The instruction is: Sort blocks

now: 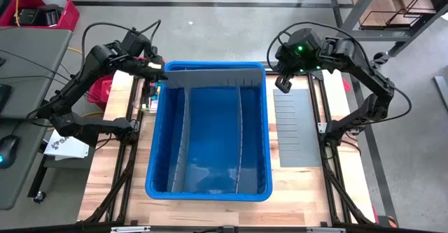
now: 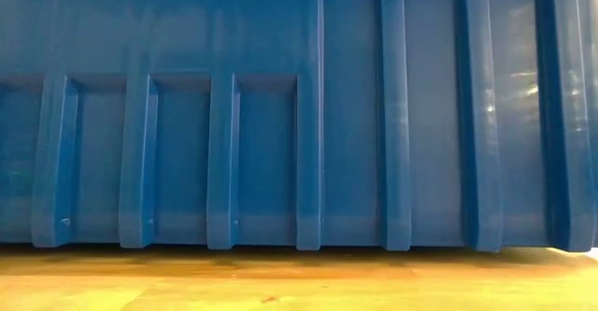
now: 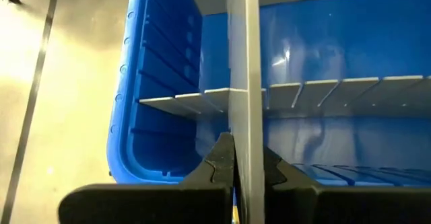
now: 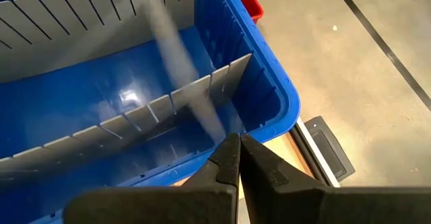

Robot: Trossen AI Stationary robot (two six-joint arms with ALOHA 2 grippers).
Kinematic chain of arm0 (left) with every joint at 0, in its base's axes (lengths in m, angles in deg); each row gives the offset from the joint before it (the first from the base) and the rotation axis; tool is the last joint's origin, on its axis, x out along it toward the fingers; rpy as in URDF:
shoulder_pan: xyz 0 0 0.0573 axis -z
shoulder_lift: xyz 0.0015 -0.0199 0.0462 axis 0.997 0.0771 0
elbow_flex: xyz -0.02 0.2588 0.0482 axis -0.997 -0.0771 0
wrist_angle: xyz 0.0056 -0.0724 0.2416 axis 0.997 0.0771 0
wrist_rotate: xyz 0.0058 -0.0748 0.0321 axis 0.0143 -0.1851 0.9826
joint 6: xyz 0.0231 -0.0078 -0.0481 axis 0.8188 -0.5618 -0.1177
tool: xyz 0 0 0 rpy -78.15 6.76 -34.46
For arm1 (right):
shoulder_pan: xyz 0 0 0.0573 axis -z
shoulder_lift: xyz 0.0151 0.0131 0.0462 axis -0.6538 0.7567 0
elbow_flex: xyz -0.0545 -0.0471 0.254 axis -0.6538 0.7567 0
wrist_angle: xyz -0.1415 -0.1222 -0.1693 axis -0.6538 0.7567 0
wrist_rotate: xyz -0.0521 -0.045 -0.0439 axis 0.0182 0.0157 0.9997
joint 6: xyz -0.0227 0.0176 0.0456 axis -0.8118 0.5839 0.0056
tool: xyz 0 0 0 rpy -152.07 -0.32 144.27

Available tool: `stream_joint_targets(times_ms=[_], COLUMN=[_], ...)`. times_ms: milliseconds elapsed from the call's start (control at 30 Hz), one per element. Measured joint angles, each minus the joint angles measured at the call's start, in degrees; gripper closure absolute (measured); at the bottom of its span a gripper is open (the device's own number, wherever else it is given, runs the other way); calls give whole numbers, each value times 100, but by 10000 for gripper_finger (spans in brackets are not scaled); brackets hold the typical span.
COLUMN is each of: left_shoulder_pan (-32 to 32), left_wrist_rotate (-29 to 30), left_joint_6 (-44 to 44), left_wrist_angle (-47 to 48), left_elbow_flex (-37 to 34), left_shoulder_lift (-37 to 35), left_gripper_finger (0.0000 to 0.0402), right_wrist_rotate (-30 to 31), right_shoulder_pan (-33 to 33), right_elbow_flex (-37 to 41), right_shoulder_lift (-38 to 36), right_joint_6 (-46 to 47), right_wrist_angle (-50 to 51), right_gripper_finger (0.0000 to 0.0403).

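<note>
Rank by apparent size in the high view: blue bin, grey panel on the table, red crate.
1. Blue bin, clearly largest.
2. Grey panel, flat on the table right of the bin.
3. Red crate, smallest, though cut off by the picture's edge.

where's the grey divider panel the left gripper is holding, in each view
High: divider panel lies across the bin's far end.
Low: not in it; only the bin wall.
Left wrist: edge-on strip rising from the left gripper.
Right wrist: blurred streak over the bin.
Shared landmark: blue bin.
</note>
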Motion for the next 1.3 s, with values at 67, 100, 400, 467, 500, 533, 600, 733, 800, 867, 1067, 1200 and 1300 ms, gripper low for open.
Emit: stream_joint_targets(times_ms=[67,100,400,467,500,533,600,733,800,867,1067,1200,1300], left_shoulder_pan=[2,2,2,2,0,0,0,-2,-2,-2,-2,-2,0], left_wrist_rotate=[15,18,9,-10,-43,-92,-171,-263,-283,-403,-653,-654,-656], left_joint_6=[-100,-180,-112,-65,20,112,185,194,194,199,203,203,187], left_wrist_angle=[-11,-24,-20,-16,3,23,35,41,43,41,33,69,86], left_elbow_flex=[0,0,0,0,0,0,0,0,0,0,0,0,0], left_shoulder_lift=[0,1,7,7,7,7,4,4,0,-11,-44,-44,-44], left_gripper_finger=[401,401,401,401,401,401,401,401,401,401,401,401,401], right_wrist_rotate=[0,-2,-2,-4,-4,-4,-4,-4,-7,-4,-28,-89,-240], right_shoulder_pan=[0,0,0,0,0,0,0,0,0,0,46,120,110], right_elbow_flex=[0,0,2,2,2,2,2,2,2,2,2,9,-26], right_shoulder_lift=[0,0,0,0,0,0,0,0,0,-1,57,268,374], right_joint_6=[2,2,2,2,2,2,0,0,-7,0,247,74,-284], right_wrist_angle=[-8,-6,-6,-6,-6,-6,-6,-6,-6,-6,45,-5,-215], right_gripper_finger=[403,403,403,403,403,403,403,403,403,403,403,392,362])
